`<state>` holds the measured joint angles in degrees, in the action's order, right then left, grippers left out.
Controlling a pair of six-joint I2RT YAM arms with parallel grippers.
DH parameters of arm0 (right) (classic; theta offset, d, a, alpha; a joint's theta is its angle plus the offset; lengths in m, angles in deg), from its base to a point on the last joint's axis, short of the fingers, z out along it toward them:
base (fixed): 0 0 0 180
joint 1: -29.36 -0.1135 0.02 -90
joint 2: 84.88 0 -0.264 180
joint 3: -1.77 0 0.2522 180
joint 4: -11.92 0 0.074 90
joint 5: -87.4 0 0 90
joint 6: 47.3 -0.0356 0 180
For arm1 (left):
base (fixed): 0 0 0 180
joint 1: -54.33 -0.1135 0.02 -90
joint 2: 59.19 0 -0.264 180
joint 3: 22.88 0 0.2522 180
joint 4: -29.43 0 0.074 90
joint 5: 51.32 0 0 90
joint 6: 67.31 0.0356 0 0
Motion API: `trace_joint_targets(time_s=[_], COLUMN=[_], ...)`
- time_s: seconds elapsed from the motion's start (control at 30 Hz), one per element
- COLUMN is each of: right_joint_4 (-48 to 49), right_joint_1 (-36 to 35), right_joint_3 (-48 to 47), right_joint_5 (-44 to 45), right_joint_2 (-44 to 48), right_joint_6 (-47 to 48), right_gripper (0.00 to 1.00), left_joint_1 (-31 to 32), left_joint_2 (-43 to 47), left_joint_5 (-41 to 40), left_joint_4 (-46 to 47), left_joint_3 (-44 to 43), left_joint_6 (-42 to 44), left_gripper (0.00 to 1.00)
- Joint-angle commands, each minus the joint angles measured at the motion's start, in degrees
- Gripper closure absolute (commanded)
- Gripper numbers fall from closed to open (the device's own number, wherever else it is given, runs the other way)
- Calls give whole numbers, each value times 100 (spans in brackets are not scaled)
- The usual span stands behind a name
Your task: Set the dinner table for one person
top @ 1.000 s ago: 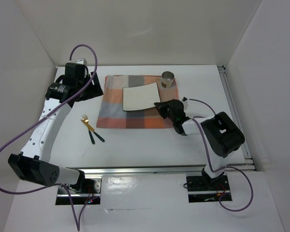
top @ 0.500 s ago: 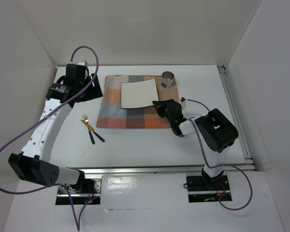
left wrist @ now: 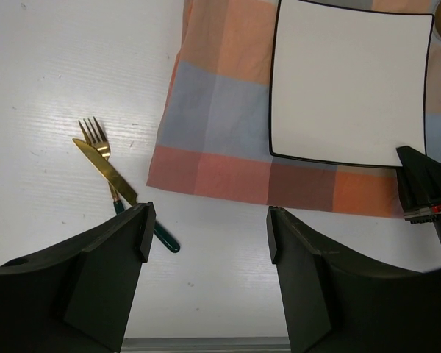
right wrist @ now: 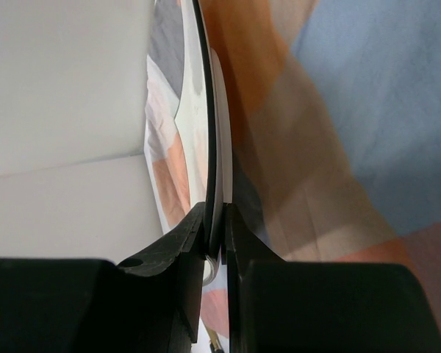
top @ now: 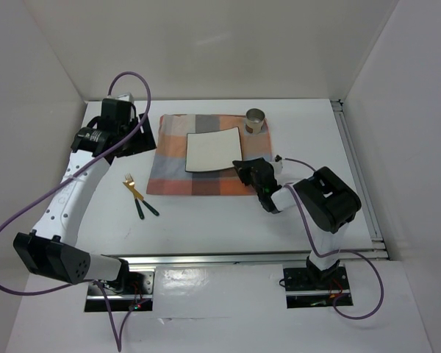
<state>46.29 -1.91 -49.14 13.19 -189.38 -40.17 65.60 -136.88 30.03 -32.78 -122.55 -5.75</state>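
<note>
The white dinner table (top: 206,220) spans the floor of the top view, under everything. At left, the left gripper (left wrist: 209,228) hangs with its jaws apart and empty. Its wrist view shows clearly one gold knife (left wrist: 106,171) crossing one fork (left wrist: 97,140). Rightward lie one checked cloth (top: 173,158), one square plate (top: 213,149) and one cup (top: 256,120). All three views show the right gripper (right wrist: 214,220) clamped on the plate's edge.

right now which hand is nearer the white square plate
Right. The right hand is clamped on the white square plate at its near right corner; the left hand hangs open off the left side of the checked cloth, apart from the plate.
</note>
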Motion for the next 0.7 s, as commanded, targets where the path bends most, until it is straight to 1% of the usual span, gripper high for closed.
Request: trace_joint_targets(time_s=[0.0,0.17,0.53,0.67], right_joint_4=[1601,1786,1664,919], right_joint_1=[-73,-125,-125,-125], right_joint_3=[-135,-30,14,-109], right_joint_5=[372,442,504,390], right_joint_2=[256,194,27,27], right_joint_6=[-484,-651,-836,-1169], right_gripper=[100,100,100,100], left_joint_1=[-37,-37,-37,-37], left_joint_2=[149,149,149,149], left_joint_5=[-50,-50,-50,-50], left_joint_4=[55,55,55,55], left_joint_3=[39,39,39,39], left_joint_6=[120,120,120,120], left_gripper=[21,21,21,21])
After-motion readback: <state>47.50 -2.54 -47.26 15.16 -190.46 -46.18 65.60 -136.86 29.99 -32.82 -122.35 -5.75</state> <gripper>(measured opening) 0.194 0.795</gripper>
